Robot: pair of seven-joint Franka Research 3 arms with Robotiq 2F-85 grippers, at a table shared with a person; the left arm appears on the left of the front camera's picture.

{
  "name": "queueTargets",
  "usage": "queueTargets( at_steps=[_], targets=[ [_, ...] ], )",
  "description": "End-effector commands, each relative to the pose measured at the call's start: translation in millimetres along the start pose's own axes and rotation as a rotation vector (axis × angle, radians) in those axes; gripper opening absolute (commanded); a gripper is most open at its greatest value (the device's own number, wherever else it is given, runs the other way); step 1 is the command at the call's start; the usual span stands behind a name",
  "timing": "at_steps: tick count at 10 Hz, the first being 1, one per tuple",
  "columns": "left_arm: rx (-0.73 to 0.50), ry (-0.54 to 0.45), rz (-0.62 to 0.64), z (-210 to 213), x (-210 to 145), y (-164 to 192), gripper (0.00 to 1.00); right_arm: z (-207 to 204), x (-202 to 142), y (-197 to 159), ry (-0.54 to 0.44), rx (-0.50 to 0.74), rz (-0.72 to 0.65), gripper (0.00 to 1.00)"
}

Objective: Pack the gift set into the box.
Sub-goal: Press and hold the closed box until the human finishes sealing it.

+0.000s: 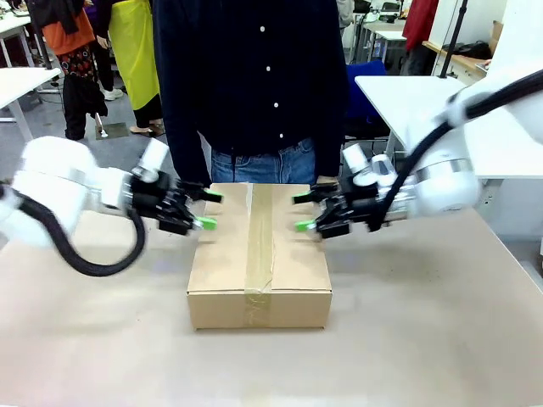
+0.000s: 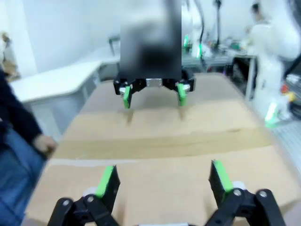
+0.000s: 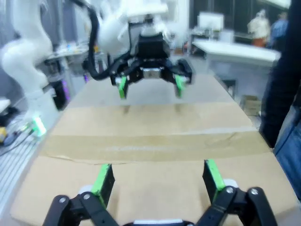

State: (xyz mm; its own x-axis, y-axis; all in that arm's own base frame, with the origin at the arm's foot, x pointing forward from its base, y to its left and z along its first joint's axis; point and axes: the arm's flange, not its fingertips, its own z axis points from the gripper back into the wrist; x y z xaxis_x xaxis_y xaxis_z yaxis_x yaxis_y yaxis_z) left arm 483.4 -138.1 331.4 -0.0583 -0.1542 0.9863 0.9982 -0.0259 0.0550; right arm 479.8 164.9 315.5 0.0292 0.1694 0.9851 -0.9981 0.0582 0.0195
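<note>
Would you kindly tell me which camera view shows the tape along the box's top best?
The front view: the tape runs unbroken along the closed box and down its near side. Both wrist views show it only as a blurred band crossing the lid.

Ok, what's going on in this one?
The box sits shut on the table, a strip of tape running along its top seam. The left gripper and the right gripper hover open over its two sides, facing each other, holding nothing. A person in a dark shirt stands right behind the box. The packing looks finished.
</note>
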Motion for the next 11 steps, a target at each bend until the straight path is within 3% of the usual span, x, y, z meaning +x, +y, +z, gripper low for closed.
queueTargets(
  at_steps=[1,3,4,5,6,11],
  targets=[
    [0.096,-0.164,0.120,131,31,-41,1.00,149,23,45,-0.063,-0.167,-0.151,1.00],
    [0.255,-0.223,0.172,213,-3,-65,1.00,241,-14,70,-0.150,-0.388,-0.274,1.00],
    [0.362,-0.233,0.195,241,-29,-75,1.00,274,-33,80,-0.235,-0.452,-0.255,1.00],
    [0.451,-0.298,0.202,257,-53,-82,1.00,289,-49,80,-0.304,-0.621,-0.295,1.00],
    [0.285,-0.225,0.178,241,-1,-83,1.00,261,-19,87,-0.157,-0.414,-0.251,1.00],
    [0.285,-0.225,0.178,241,-1,-83,1.00,261,-19,87,-0.157,-0.414,-0.251,1.00]
  ],
)
